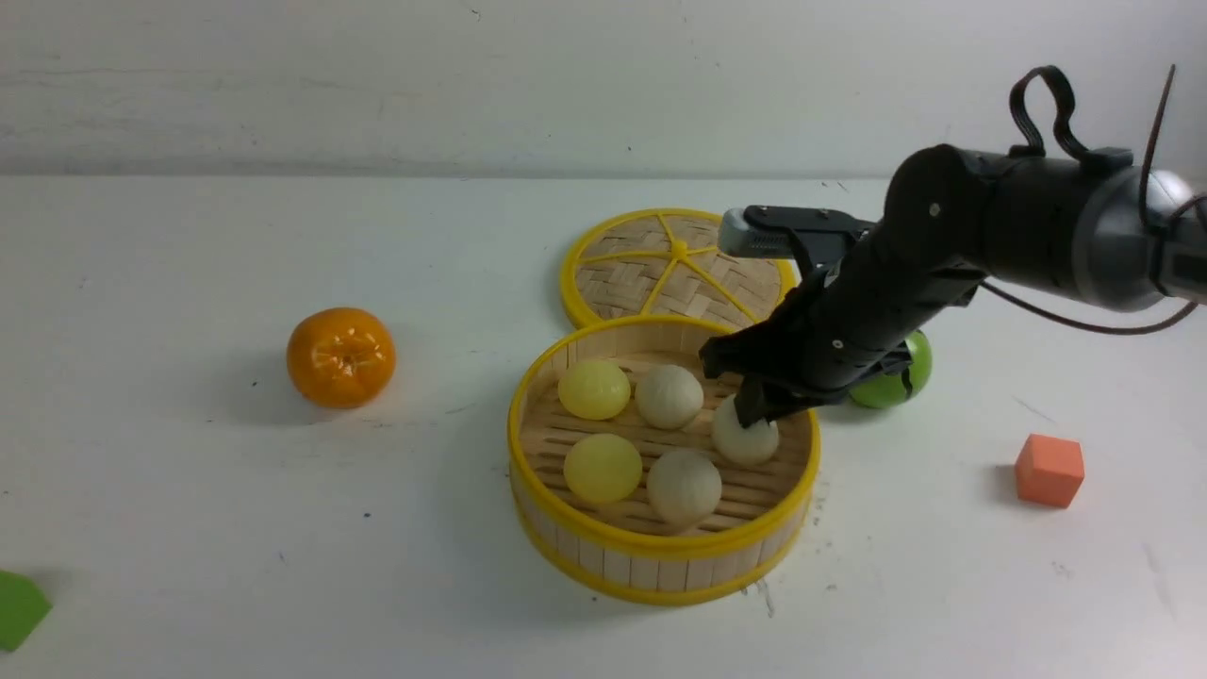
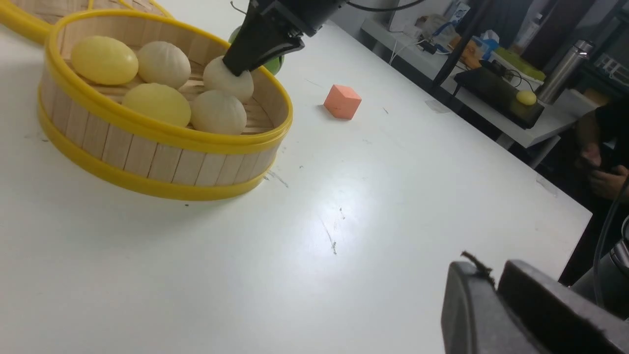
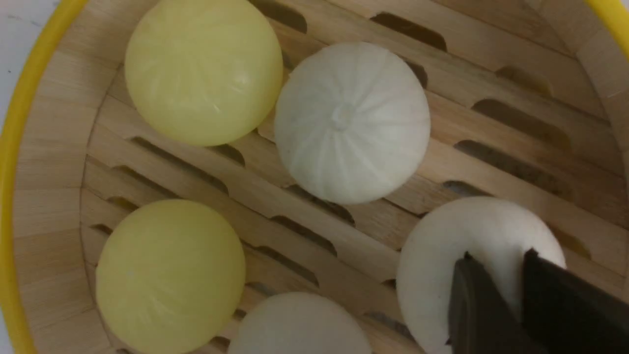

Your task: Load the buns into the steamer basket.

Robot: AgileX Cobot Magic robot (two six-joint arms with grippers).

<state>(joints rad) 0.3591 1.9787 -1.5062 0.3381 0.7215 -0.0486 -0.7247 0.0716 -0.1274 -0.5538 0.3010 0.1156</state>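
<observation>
Basket [image 1: 660, 571]: we count five buns inside.
Fifth bun [image 1: 745, 438]: directly beneath right gripper [image 1: 757, 407], tips touching its top.
Right jaws: narrowly parted; grip uncertain.
Left jaws [image 2: 494, 290]: nearly together, holding nothing.

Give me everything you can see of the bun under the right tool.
The cream bun is round, matte and pale, like soft plastic; its pleats are hidden beneath the right tool. It sits inside the steamer basket, on the slotted floor by the right-hand wall, beside another pleated bun. The tool's two dark fingertips rest on its top with a narrow gap between them; whether they pinch it I cannot tell.
</observation>
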